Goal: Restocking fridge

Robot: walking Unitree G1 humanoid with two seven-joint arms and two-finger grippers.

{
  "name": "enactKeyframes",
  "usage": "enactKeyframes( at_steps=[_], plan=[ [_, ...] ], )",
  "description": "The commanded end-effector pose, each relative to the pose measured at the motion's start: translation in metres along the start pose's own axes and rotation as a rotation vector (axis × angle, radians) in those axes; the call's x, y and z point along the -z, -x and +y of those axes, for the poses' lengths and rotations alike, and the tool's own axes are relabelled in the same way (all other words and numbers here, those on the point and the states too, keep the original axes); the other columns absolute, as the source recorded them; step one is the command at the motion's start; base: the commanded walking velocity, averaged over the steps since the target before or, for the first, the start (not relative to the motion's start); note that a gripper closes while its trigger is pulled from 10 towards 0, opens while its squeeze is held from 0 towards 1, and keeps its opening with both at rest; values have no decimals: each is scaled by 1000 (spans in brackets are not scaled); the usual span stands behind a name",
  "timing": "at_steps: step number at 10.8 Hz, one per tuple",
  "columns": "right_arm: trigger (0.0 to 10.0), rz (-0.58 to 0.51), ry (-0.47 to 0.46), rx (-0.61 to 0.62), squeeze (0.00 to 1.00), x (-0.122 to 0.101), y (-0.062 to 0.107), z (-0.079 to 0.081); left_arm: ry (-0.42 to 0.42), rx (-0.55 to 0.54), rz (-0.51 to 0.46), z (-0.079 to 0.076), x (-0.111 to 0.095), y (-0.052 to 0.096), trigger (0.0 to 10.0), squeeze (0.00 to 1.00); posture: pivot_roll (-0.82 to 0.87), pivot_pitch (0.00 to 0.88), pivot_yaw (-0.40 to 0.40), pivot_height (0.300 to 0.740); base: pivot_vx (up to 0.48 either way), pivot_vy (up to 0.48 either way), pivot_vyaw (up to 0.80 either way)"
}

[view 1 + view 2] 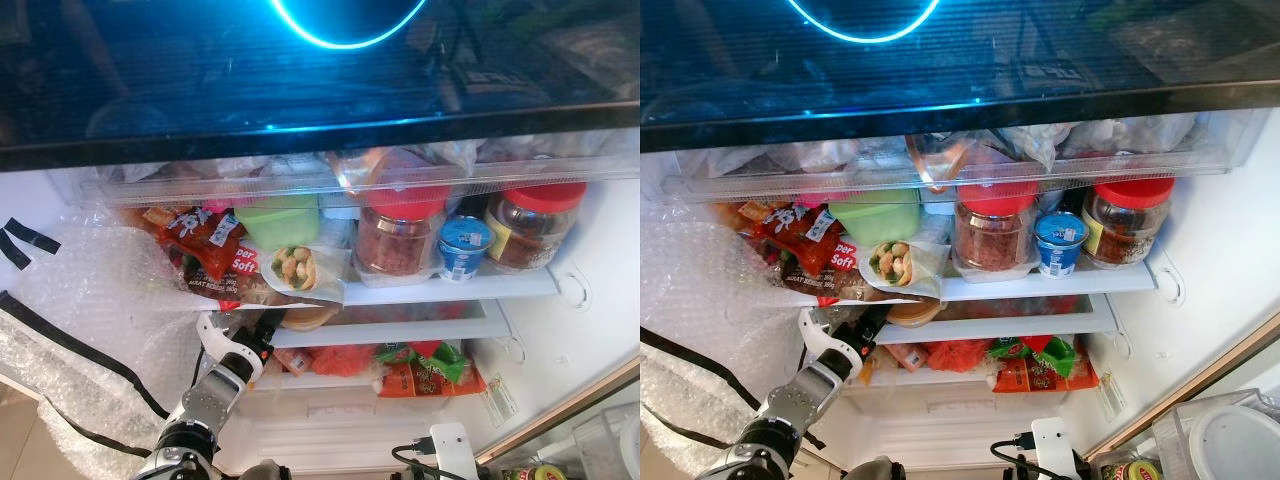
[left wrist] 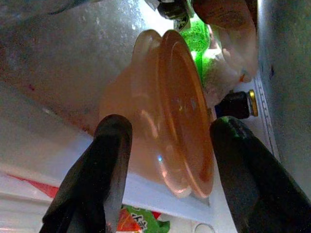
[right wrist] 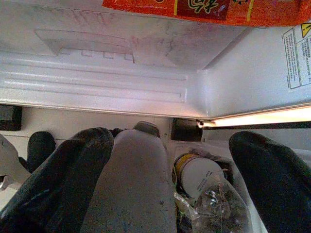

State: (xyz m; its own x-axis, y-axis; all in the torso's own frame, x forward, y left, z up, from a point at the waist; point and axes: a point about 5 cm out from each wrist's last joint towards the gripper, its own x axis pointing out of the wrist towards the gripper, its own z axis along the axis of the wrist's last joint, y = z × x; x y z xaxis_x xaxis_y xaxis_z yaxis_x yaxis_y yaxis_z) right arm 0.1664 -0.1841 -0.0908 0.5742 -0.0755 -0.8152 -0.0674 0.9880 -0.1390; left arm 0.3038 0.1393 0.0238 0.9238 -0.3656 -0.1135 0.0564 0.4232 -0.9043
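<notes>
The left tool (image 2: 165,145), fingers closed, holds an orange tub (image 2: 165,111) at the fridge shelf (image 1: 400,330), positioned to seat it; the right tool (image 3: 170,165) hangs open.

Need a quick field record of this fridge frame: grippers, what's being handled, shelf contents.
scene: open fridge, stocked shelves
left gripper: closed on orange lidded tub, holding it at the middle shelf
right gripper: open, low by the fridge base
top shelf: two red-lidded jars, blue-lidded cup, green container, red snack packets
lower shelf: red and green packets
left side: bubble wrap
</notes>
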Motion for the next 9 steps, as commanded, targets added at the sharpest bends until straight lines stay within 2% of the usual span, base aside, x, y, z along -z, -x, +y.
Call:
enactKeyframes(
  at_steps=[1,2,5,8,9],
  plan=[
    [10000,69,3,-16,0,18,4,5,-34,-6,8,5,-1,6,10000,0,1,57,60,670,0,0,0],
    [10000,71,5,-18,0,19,4,5,-82,-7,5,6,-3,10,10000,0,5,56,58,670,0,0,0],
    [10000,71,8,-21,0,18,3,7,-124,56,10,4,0,19,10000,0,7,55,54,670,0,0,0],
    [10000,76,12,-19,0,18,3,5,-310,76,75,-2,8,29,10000,0,9,53,55,670,0,0,0],
    [10000,75,12,-21,0,18,3,5,-430,70,89,-4,5,34,10000,0,8,53,57,670,0,0,0]
  ],
)
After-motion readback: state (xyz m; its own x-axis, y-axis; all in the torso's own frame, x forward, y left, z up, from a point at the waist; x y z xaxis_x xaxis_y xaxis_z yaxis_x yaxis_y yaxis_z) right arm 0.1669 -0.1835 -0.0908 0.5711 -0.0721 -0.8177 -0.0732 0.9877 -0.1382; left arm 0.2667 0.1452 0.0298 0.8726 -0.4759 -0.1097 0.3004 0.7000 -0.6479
